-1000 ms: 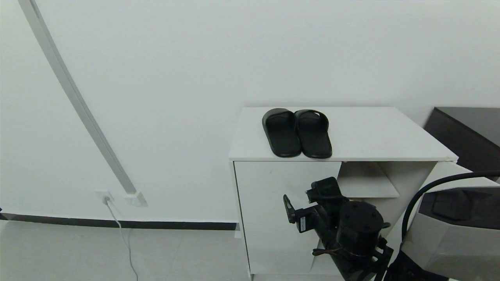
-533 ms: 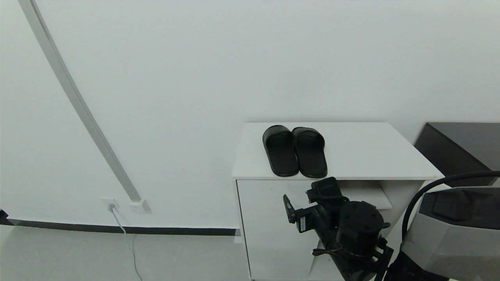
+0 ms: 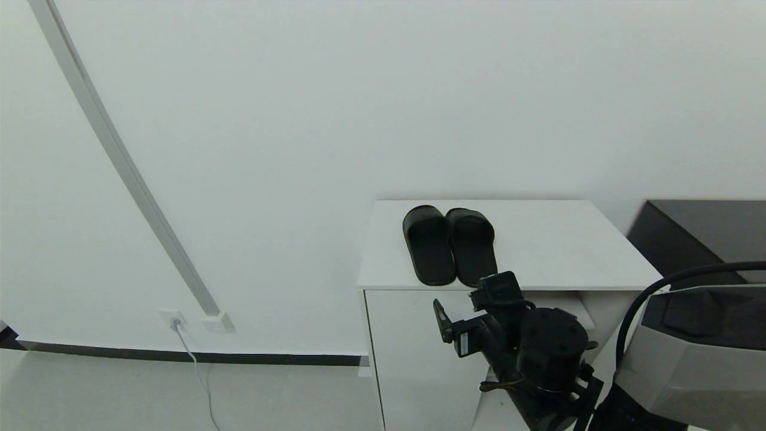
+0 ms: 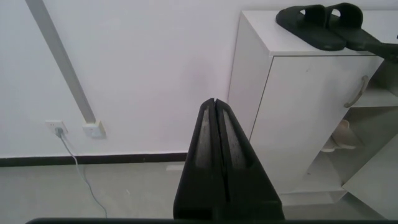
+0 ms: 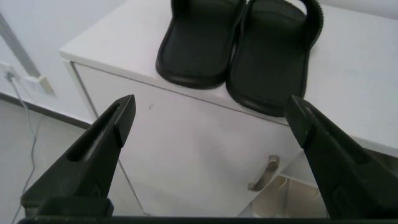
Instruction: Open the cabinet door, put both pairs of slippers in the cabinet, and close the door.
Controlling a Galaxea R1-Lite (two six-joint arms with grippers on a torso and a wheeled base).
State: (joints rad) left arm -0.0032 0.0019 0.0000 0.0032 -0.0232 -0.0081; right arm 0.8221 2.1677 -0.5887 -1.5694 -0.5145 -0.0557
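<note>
A pair of black slippers (image 3: 449,244) lies side by side on the white cabinet's top (image 3: 550,245), near its front edge. Below them the left cabinet door (image 3: 419,359) is closed, and the right half shows an open shelf. My right gripper (image 3: 455,326) hangs in front of the door, just under the slippers. In the right wrist view it (image 5: 210,106) is open, the slippers (image 5: 239,43) straight ahead and the door handle (image 5: 263,174) below. My left gripper (image 4: 214,102) is shut on nothing, off to the cabinet's left, facing its side and the slippers (image 4: 323,18).
A dark piece of furniture (image 3: 706,233) stands right of the cabinet. A grey conduit (image 3: 119,161) runs slantwise down the wall to a socket with a cable (image 3: 173,320). Bare floor lies left of the cabinet. A pale object (image 4: 339,137) rests on an inner shelf.
The whole head view has shifted, so the camera has moved: cabinet and slippers sit lower in the picture. The right arm holds the same place in the picture.
</note>
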